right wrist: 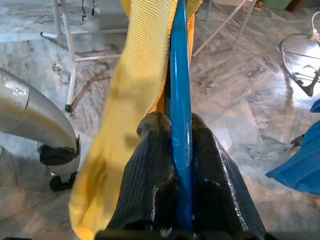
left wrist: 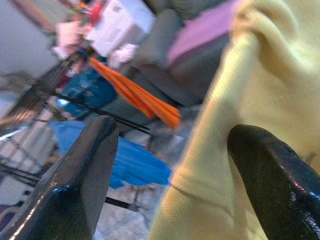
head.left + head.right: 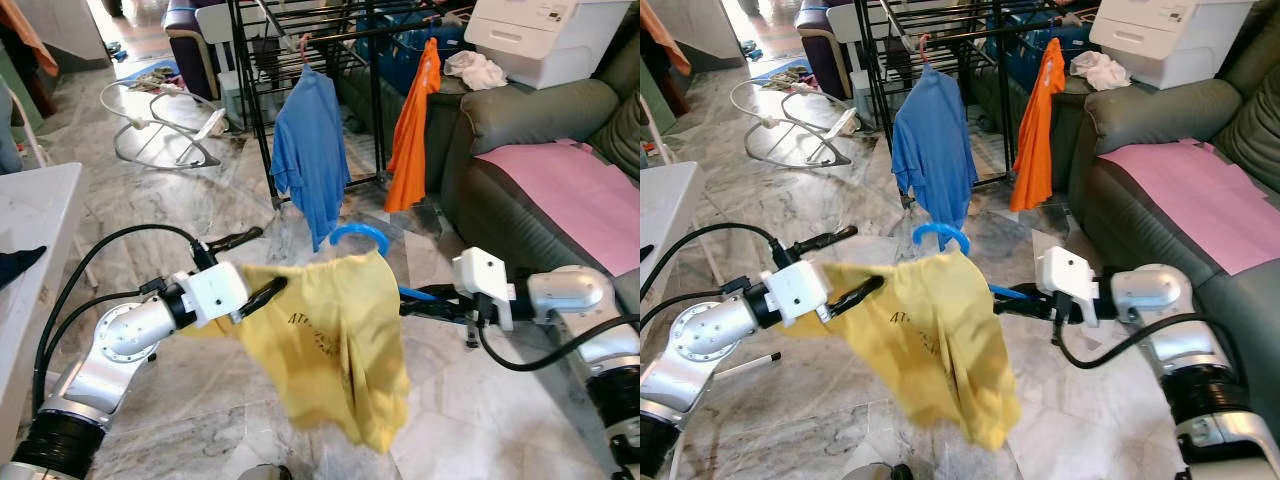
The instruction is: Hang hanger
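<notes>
A yellow shirt (image 3: pixel 335 340) hangs on a blue hanger (image 3: pixel 358 236) in mid-air between my two arms, the hanger's hook standing up above the collar. My right gripper (image 3: pixel 425 300) is shut on the hanger's blue arm (image 1: pixel 180 100), beside the shirt's edge. My left gripper (image 3: pixel 270 258) is open at the shirt's other side. Its lower finger (image 2: pixel 275 175) is against the yellow fabric and its upper finger (image 2: pixel 85 170) is free of it. The black drying rack (image 3: pixel 300 40) stands ahead, carrying a blue shirt (image 3: pixel 312 150) and an orange garment (image 3: pixel 415 130).
A grey sofa (image 3: pixel 500 120) with a pink cloth (image 3: pixel 565 190) and a white printer (image 3: pixel 545 35) runs along the right. A white table (image 3: pixel 30 215) is at my left. A baby bouncer (image 3: pixel 160 120) lies on the marble floor beyond.
</notes>
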Controlling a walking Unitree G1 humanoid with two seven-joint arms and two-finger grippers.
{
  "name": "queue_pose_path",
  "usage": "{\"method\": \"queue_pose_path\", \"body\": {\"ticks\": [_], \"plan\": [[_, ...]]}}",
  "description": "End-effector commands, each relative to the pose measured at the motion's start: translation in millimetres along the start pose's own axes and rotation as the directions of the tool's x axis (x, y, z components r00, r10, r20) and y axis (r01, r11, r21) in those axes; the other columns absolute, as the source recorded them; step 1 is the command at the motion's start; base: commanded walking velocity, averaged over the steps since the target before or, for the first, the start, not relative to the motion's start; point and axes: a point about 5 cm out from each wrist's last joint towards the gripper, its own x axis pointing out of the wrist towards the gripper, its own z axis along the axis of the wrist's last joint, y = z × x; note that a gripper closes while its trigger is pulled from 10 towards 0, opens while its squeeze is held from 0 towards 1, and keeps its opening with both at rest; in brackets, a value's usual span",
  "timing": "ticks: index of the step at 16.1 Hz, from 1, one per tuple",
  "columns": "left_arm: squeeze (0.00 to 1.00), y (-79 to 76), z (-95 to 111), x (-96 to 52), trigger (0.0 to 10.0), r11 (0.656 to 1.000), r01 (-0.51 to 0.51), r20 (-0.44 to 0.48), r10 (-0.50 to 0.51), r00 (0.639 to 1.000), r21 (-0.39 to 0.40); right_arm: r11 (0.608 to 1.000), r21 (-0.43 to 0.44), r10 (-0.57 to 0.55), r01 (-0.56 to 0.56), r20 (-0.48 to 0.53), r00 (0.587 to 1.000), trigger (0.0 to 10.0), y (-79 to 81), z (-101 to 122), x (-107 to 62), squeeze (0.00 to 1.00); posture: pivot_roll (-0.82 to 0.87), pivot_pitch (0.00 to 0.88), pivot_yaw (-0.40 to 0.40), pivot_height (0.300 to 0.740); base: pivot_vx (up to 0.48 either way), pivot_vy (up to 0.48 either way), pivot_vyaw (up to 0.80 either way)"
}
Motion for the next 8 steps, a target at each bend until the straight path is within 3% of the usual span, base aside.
{"method": "queue_pose_path", "body": {"ticks": [1, 4, 5, 6, 7, 8], "plan": [[1.00, -1.8, -3, -2.6, 10.0, 0.998, 0.064, -0.014, -0.064, 0.998, 0.009, 0.999, -0.045, 0.022, -0.020, 0.036, 0.999, 0.0, -1.8, 9, -1.7, 0.00, -0.05, 0.018, 0.056, 0.740, 0.000, 0.000, 0.00], [1.00, -0.6, -8, -6.5, 10.0, 0.994, 0.105, -0.033, -0.104, 0.994, 0.008, 0.998, -0.062, 0.026, -0.024, 0.024, 0.999, 0.0, -3.0, 9, -3.1, 0.00, -0.05, 0.018, 0.056, 0.740, 0.000, 0.000, 0.00], [1.00, -0.4, -11, -9.1, 6.6, 0.991, 0.136, -0.041, -0.136, 0.990, -0.017, 0.997, -0.071, 0.034, -0.032, 0.022, 0.999, 0.0, -2.6, 9, -3.4, 0.00, -0.05, 0.019, 0.056, 0.740, 0.000, 0.000, 0.00], [0.88, -1.0, -12, -10.0, 0.8, 0.989, 0.147, -0.041, -0.148, 0.988, -0.026, 0.997, -0.076, 0.035, -0.034, 0.018, 0.999, 0.0, -2.5, 9, -3.7, 0.00, -0.05, 0.019, 0.056, 0.740, 0.000, 0.000, 0.00], [0.26, -2.4, -13, -11.5, 0.0, 0.985, 0.167, -0.047, -0.169, 0.985, -0.037, 0.996, -0.079, 0.037, -0.036, 0.014, 0.999, 0.0, -2.5, 9, -4.2, 0.00, -0.05, 0.019, 0.056, 0.740, 0.000, 0.000, 0.00], [0.00, -4.8, -16, -14.1, 0.0, 0.978, 0.201, -0.059, -0.204, 0.977, -0.055, 0.996, -0.084, 0.041, -0.040, 0.008, 0.999, 0.0, -2.6, 9, -5.4, 0.00, -0.05, 0.023, 0.053, 0.740, 0.000, 0.000, 0.00]]}}
